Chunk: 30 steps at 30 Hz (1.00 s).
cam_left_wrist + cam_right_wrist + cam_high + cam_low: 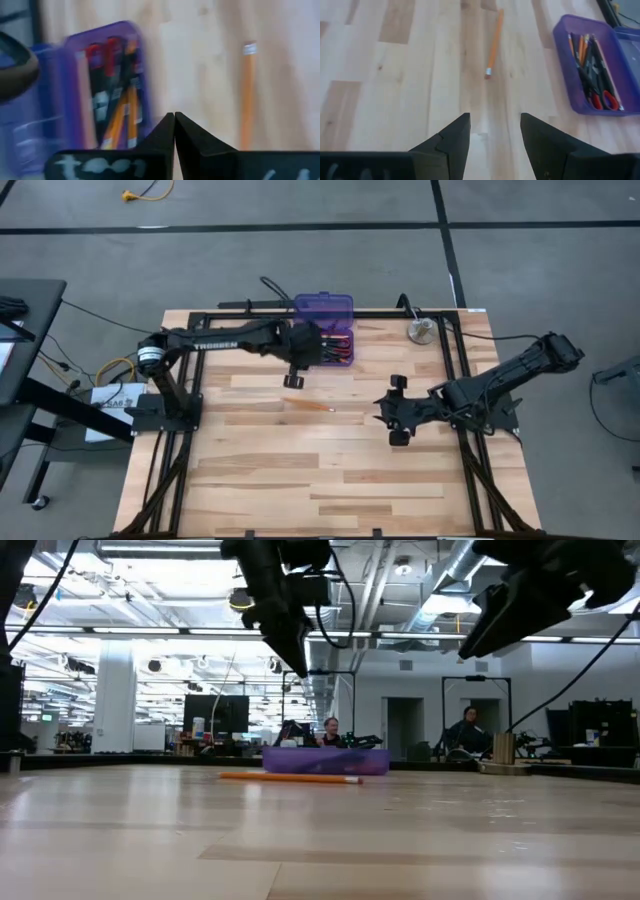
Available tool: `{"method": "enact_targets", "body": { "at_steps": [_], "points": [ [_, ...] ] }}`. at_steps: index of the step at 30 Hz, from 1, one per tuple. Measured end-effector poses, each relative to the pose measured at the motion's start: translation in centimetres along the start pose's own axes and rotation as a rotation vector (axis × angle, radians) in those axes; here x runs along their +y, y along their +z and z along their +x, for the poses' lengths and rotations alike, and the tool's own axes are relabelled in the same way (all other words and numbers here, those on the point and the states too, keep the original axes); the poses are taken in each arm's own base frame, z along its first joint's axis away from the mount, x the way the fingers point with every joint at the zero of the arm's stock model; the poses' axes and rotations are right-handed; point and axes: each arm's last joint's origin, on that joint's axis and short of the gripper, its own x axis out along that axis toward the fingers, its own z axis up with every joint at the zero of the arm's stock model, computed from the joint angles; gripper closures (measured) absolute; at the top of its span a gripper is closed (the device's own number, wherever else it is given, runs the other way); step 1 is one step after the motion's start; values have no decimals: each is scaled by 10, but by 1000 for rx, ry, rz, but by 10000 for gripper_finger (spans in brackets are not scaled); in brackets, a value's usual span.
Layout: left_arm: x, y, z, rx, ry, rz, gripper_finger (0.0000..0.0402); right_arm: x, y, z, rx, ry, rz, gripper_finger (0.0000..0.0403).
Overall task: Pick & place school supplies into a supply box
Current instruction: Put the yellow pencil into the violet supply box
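From above, the left gripper [293, 380] hangs just beside the purple supply box [325, 330] at the far edge of the bench [260, 470], while one orange pencil [312, 407] lies loose on the wood between the two arms; the right gripper [396, 410] waits just right of it, and a metal disc [420, 331] sits apart near the far right corner. At bench level that single pencil [290, 778] lies flat in front of the box [325, 760], both grippers well above it. Through the left wrist camera, the fingers [192, 145] are pinched together holding nothing, with the box [100, 95] packed with pencils, pens and red scissor handles, too blurred to count. The right wrist camera shows its fingers [445, 145] partly open and empty, lined up towards the pencil [494, 45]. My read: one pencil left, one box, one pair of scissors already inside. Best approach looks like straddling the pencil mid-shaft, fingers square across it, descending right to the wood before closing.
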Motion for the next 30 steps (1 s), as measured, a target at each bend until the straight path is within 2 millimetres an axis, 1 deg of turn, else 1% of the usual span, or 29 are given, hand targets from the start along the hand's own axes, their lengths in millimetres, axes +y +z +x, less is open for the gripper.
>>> {"method": "enact_targets", "body": {
  "at_steps": [1, 3, 7, 10, 17, 20, 23, 27, 30],
  "points": [
    [2, -1, 0, -20, -47, -9, 401, 2, 0, -1, -4, 6, 1, 234],
    [-1, -2, 2, -49, -126, -10, 401, 6, 0, -2, -9, 19, -1, 234],
    [-18, -4, 10, -50, -210, 31, 396, 13, -1, -6, -18, 44, -23, 234],
    [-32, -5, 17, -40, -234, 51, 372, 17, -2, -8, -21, 58, -21, 234],
    [-65, -6, 32, -34, -240, 55, 279, 21, -1, -9, -34, 71, 0, 234],
    [-76, -10, 40, -33, -248, 37, 250, 22, 1, -10, -57, 76, 11, 234],
    [-86, -14, 46, -23, -241, 24, 235, 22, 2, -10, -63, 77, 14, 234],
    [-95, -17, 56, -67, -213, 28, 231, 22, 2, -10, -65, 77, 15, 234],
    [-97, -19, 60, -88, -194, 21, 231, 22, 2, -10, -65, 77, 15, 234]
  ]
}}
